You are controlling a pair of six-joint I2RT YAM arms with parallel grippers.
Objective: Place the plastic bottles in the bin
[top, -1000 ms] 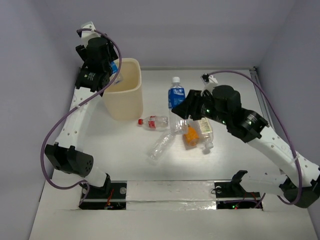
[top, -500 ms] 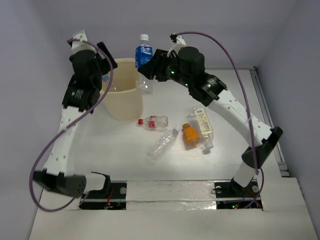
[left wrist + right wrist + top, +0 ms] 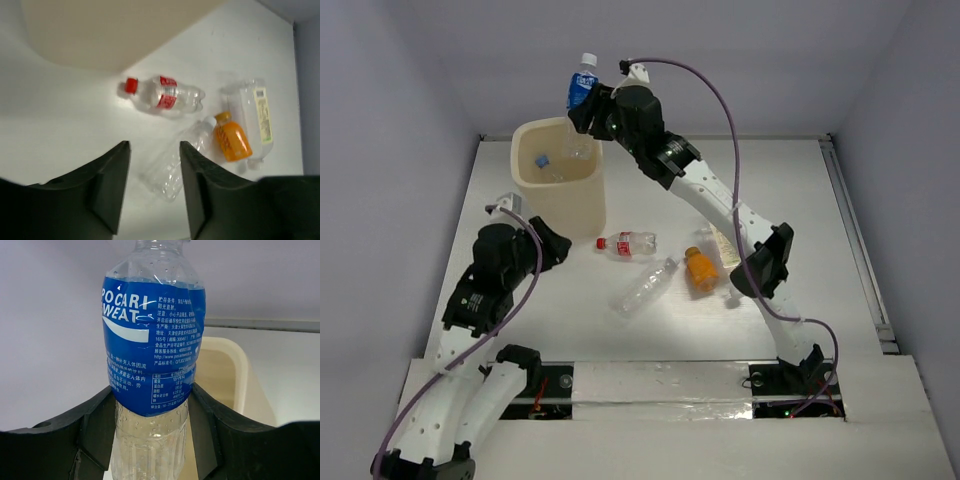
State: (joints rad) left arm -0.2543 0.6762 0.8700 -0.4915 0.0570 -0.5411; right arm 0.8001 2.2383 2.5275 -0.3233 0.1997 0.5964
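Note:
The cream bin (image 3: 565,205) stands at the back left, and a blue-capped bottle (image 3: 542,159) lies inside it. My right gripper (image 3: 590,112) is shut on a blue-labelled clear bottle (image 3: 582,88), held upright above the bin's far right rim. The right wrist view shows this bottle (image 3: 152,340) clamped between the fingers (image 3: 95,415), with the bin (image 3: 227,370) below. My left gripper (image 3: 556,246) hangs open and empty in front of the bin. On the table lie a red-labelled bottle (image 3: 628,243), an unlabelled clear one (image 3: 646,288), an orange one (image 3: 701,269) and a cream-labelled one (image 3: 725,243).
In the left wrist view the bin's wall (image 3: 110,30) fills the top, with the red-labelled bottle (image 3: 162,95), the orange bottle (image 3: 231,141), the cream-labelled bottle (image 3: 257,117) and the clear bottle (image 3: 172,167) beyond the open gripper (image 3: 152,150). The right arm's elbow (image 3: 760,265) overhangs the cream-labelled bottle.
The right arm lifted the blue-labelled bottle off the table and carried it left to above the bin. The left arm drew back from the bin toward the near left; a blue-capped bottle now lies inside.

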